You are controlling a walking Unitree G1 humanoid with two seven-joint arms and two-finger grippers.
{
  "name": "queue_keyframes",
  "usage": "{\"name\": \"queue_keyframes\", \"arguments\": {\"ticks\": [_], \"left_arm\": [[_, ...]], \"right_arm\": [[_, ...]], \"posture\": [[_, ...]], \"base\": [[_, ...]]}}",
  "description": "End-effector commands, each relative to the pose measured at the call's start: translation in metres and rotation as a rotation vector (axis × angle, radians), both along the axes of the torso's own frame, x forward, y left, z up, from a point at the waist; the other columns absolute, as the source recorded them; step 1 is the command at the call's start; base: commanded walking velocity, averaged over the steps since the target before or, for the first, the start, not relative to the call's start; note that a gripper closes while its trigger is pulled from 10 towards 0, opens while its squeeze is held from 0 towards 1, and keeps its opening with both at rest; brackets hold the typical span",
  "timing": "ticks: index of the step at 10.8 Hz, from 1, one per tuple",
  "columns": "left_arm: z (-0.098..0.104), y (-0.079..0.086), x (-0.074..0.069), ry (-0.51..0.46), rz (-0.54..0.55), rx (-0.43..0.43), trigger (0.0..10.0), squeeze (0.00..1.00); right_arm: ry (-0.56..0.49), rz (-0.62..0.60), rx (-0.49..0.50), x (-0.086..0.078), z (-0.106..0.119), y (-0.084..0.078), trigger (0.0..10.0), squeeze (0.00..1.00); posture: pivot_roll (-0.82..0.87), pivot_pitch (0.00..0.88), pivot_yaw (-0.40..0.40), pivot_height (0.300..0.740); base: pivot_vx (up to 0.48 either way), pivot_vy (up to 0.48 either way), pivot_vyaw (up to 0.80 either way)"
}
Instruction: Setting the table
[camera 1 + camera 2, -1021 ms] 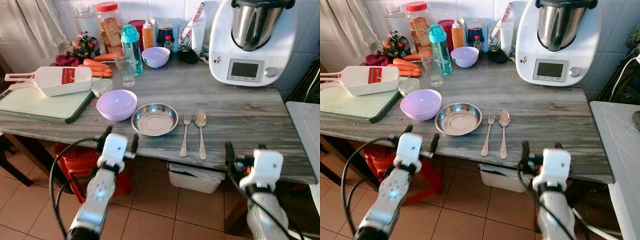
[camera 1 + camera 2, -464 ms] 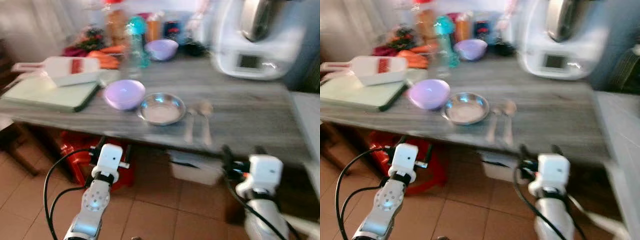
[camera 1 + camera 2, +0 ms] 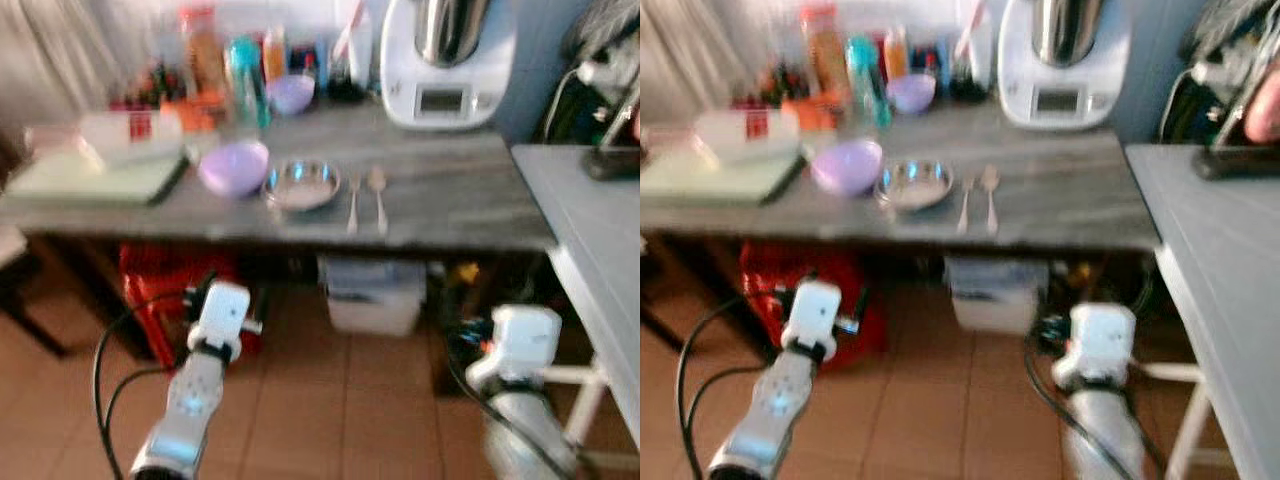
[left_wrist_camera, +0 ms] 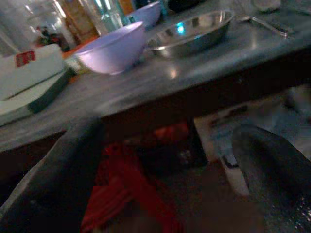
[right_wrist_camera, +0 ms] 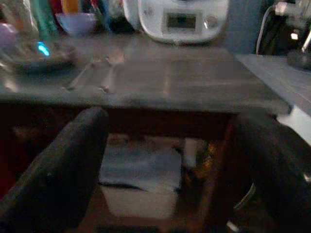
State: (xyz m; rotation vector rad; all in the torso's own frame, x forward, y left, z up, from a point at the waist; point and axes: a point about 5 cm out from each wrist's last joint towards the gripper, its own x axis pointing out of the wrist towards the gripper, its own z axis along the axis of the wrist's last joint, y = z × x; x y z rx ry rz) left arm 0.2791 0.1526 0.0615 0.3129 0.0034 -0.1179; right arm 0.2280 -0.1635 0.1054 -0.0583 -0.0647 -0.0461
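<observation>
A steel bowl sits near the front edge of the grey wooden table. A purple bowl stands just left of it, and a fork and spoon lie side by side to its right. My left gripper is held at about table height, just short of the table, open and empty; its wrist view looks at the purple bowl and steel bowl. My right gripper is also open and empty, just above table height, facing the cutlery. The picture is blurred.
A white kitchen machine and several bottles and jars stand at the table's back, a cutting board with a slicer at its left. Under the table are a red stool and a white box. Another grey table stands at the right.
The camera has drawn back from the table and swung right, so the table looks smaller and farther and the grey table at the right has come into view. Both grippers remain open.
</observation>
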Motion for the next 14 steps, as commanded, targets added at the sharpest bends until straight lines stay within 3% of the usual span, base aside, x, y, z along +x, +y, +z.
{"name": "queue_keyframes", "arguments": {"ticks": [1, 3, 5, 9, 12, 14], "left_arm": [[0.002, -0.002, 0.001, -0.007, -0.004, 0.002, 10.0, 0.0], [0.003, -0.002, 0.002, -0.013, -0.01, 0.001, 10.0, 0.0], [0.008, -0.006, 0.004, -0.019, -0.066, -0.064, 10.0, 0.0], [0.006, -0.012, 0.002, 0.004, -0.093, -0.093, 10.0, 0.0], [0.006, -0.007, 0.001, 0.005, -0.055, -0.108, 10.0, 0.0], [-0.004, 0.009, -0.01, 0.037, -0.016, -0.087, 10.0, 0.0]], "right_arm": [[-0.015, 0.017, -0.01, 0.001, 0.003, 0.002, 10.0, 0.0], [-0.013, 0.011, -0.01, 0.001, 0.002, -0.001, 10.0, 0.0], [-0.013, 0.011, -0.008, 0.001, 0.002, 0.001, 10.0, 0.0], [-0.03, -0.014, -0.004, 0.005, 0.005, -0.003, 10.0, 0.0], [-0.042, -0.053, 0.0, -0.001, 0.005, -0.009, 10.0, 0.0], [-0.026, -0.075, -0.014, -0.011, 0.0, -0.015, 10.0, 0.0]], "posture": [[0.02, 0.0, 0.093, 0.74], [0.01, 0.0, 0.095, 0.74], [0.02, 0.0, 0.095, 0.74], [0.02, 0.0, 0.094, 0.74], [0.02, 0.0, 0.098, 0.74], [0.02, 0.0, 0.1, 0.74]], "base": [[-0.33, 0.0, 0.0], [-0.313, 0.0, 0.0], [0.0, 0.0, 0.0], [0.0, 0.0, 0.0], [0.0, -0.247, 0.0], [0.0, -0.257, 0.0]]}}
